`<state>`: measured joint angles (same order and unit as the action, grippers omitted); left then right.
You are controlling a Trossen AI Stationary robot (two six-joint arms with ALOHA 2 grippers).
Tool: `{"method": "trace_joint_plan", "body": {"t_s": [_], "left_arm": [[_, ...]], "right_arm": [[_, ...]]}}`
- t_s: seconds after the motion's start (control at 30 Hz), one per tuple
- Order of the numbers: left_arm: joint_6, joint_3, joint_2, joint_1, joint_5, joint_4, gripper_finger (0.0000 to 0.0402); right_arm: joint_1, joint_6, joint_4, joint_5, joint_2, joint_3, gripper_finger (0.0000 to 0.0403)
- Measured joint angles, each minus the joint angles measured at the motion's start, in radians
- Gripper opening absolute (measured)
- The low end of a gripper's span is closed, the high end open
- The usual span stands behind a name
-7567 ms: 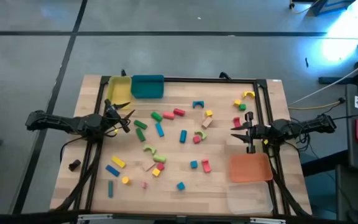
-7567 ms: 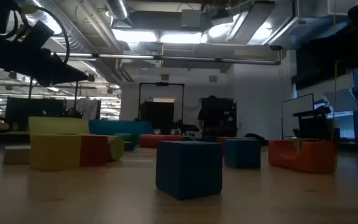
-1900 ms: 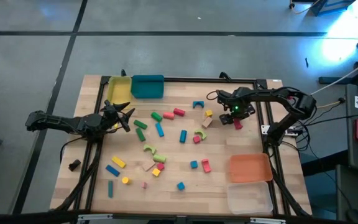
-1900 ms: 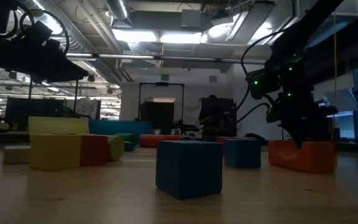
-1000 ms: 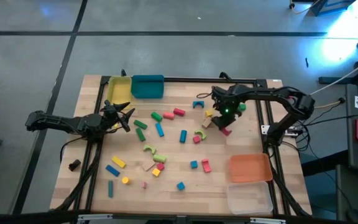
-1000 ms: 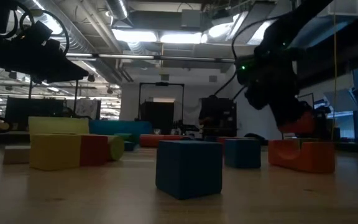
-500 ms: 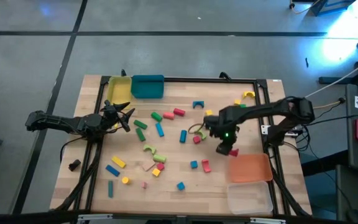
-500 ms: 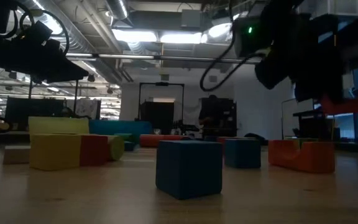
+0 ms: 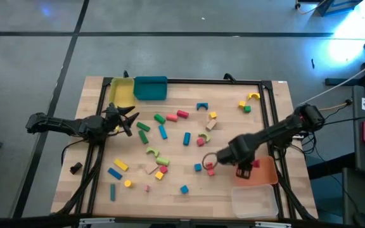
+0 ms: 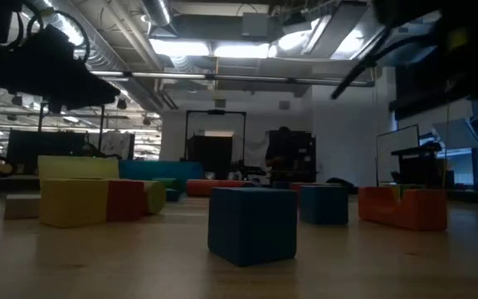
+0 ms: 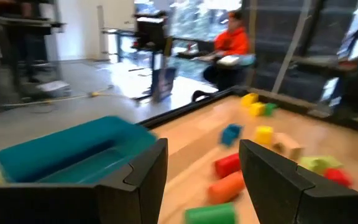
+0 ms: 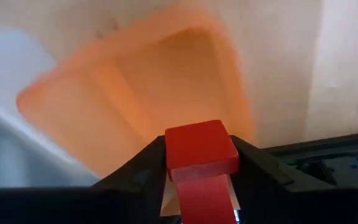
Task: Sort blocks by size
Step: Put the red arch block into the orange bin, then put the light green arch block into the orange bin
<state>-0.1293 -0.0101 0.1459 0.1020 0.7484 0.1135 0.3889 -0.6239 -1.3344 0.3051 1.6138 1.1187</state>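
- Two arms work a wooden table (image 9: 227,190).
- Left gripper (image 9: 120,118), at nine o'clock, waits with fingers spread, empty.
- Loose blocks (image 9: 163,132) cover the centre.
- Right gripper (image 9: 244,170), at four o'clock, clamps a red block (image 12: 201,150) over the orange tray (image 9: 266,172), probably for dropping.

In the low view, both arms are dark shapes cut off by the top edge, at ten and two o'clock, with only the right gripper out of sight. The right wrist view is blurred: the orange tray (image 12: 135,81) has soft edges, and the red block (image 12: 201,155) runs out at six o'clock. In the high view, the clear tray (image 9: 255,201) is faint.
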Motion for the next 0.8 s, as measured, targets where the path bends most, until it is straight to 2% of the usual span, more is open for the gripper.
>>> {"method": "trace_joint_plan", "body": {"t_s": [0.1,0.27,0.43,0.57,0.8], "left_arm": [[0.018,-0.005,0.0,0.001,-0.072,0.02,0.0184],[0.038,-0.026,0.008,0.001,-0.125,0.034,0.0184],[0.083,-0.078,0.081,0.001,-0.217,0.015,0.0184],[0.051,-0.173,0.209,0.002,-0.314,-0.082,0.0184],[0.031,-0.316,0.559,0.02,-0.502,-0.134,0.0184]], "right_arm": [[0.059,0.0,0.011,-0.001,0.0,0.0,0.0171],[0.13,0.0,0.033,-0.01,0.0,0.0,0.0179],[0.163,0.0,0.041,-0.082,0.0,0.0,0.018],[0.16,-0.002,0.041,-0.081,0.0,0.0,0.0181],[0.14,-0.035,0.025,-0.091,-0.001,0.0,0.0181]]}}
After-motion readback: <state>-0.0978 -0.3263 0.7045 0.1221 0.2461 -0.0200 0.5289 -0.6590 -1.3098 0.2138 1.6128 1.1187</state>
